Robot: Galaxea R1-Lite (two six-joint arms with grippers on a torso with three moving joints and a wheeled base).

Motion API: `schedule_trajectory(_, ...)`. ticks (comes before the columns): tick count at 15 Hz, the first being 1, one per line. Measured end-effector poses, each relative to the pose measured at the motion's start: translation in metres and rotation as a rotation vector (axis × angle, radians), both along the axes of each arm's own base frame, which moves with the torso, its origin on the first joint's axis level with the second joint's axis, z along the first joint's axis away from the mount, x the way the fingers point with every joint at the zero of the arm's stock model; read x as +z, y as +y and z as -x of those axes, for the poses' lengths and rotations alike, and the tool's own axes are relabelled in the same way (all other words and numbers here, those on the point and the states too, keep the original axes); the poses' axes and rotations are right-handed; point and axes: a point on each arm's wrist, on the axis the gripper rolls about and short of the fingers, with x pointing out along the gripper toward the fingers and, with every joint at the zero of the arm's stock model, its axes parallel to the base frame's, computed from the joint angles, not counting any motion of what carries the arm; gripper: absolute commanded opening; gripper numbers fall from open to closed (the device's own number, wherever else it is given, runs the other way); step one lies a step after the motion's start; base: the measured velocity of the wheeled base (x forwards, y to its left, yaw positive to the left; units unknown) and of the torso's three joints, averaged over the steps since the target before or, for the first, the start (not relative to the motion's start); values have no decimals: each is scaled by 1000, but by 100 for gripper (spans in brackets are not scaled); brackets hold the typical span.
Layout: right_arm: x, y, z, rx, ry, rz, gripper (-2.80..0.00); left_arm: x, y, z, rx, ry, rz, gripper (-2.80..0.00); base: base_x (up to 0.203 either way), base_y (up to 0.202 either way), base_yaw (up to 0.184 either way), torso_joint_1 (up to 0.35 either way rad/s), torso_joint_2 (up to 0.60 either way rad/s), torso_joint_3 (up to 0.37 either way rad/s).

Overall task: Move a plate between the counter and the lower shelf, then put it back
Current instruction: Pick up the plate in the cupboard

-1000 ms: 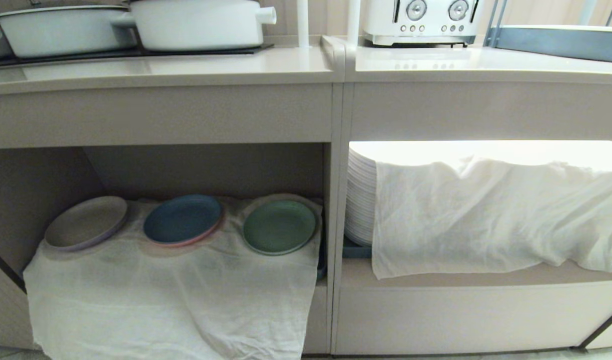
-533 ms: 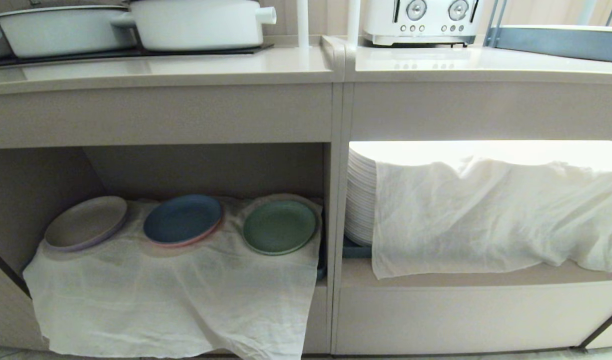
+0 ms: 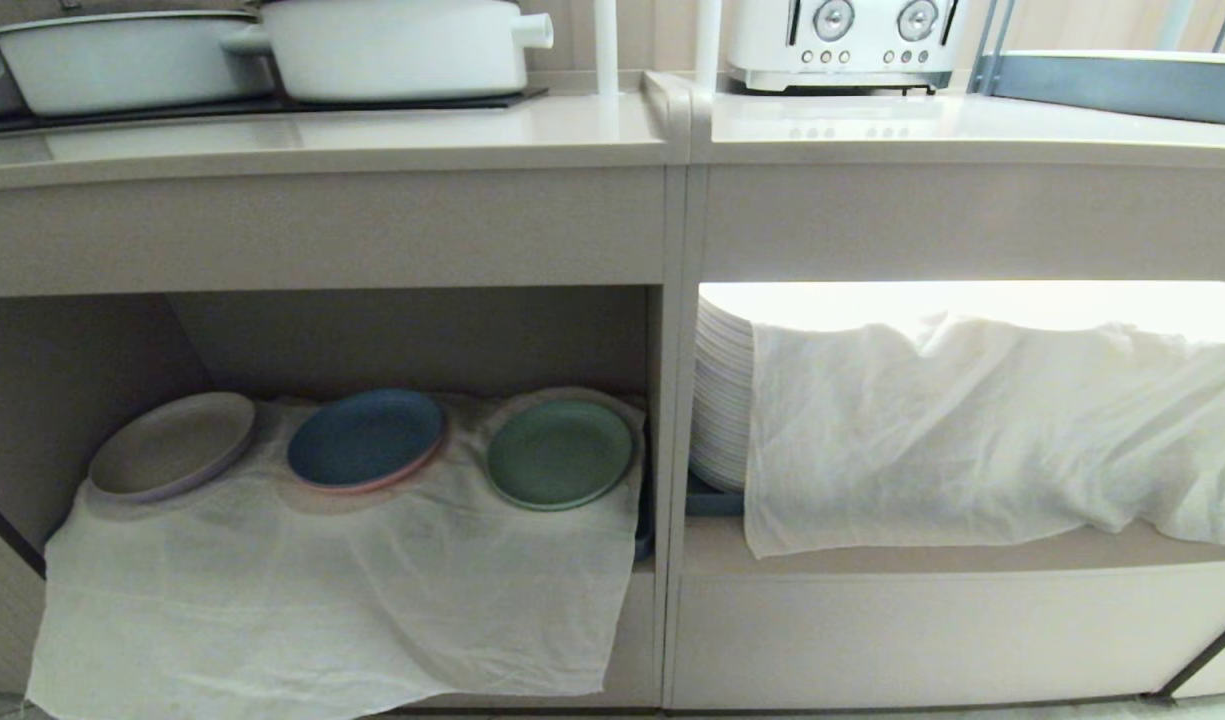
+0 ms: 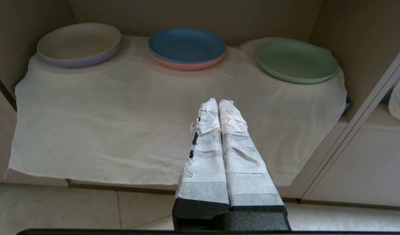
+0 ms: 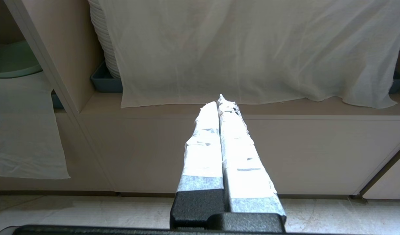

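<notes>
The mint-green plate lies flat at the right end of the lower shelf, on the thin white cloth that drapes over the shelf's front. The counter runs above the shelf. Neither arm shows in the head view. In the left wrist view my left gripper is shut and empty. It hangs low in front of the cloth, well short of the plate. My right gripper is also shut and empty, facing the bay to the right. An edge of the plate shows in that view.
An off-white plate and a blue plate share the shelf. White pots stand on the counter's hob. A toaster sits on the right top. A tall plate stack under cloth fills the right bay, past the divider.
The hanging front of the shelf cloth has shifted: its lower left corner now reaches further left and its hem shows. The plates have not moved.
</notes>
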Motion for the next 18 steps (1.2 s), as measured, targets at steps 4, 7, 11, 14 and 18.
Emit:
schedule_trajectory(4, 0, 0, 0, 0, 0, 0, -280, 0, 0, 1, 0, -11, -9, -280, 0, 0, 0, 0, 0, 0)
schedule_trajectory(7, 0, 0, 0, 0, 0, 0, -280, -1, 0, 1, 2, -10, -8, -280, 0, 0, 0, 0, 0, 0)
schedule_trajectory(11, 0, 0, 0, 0, 0, 0, -280, -1, 0, 1, 1, -12, -3, -280, 0, 0, 0, 0, 0, 0)
schedule_trajectory(14, 0, 0, 0, 0, 0, 0, -280, -1, 0, 1, 2, -12, -3, -280, 0, 0, 0, 0, 0, 0)
schedule_trajectory(18, 0, 0, 0, 0, 0, 0, -280, -1, 0, 1, -1, -12, -5, -280, 0, 0, 0, 0, 0, 0)
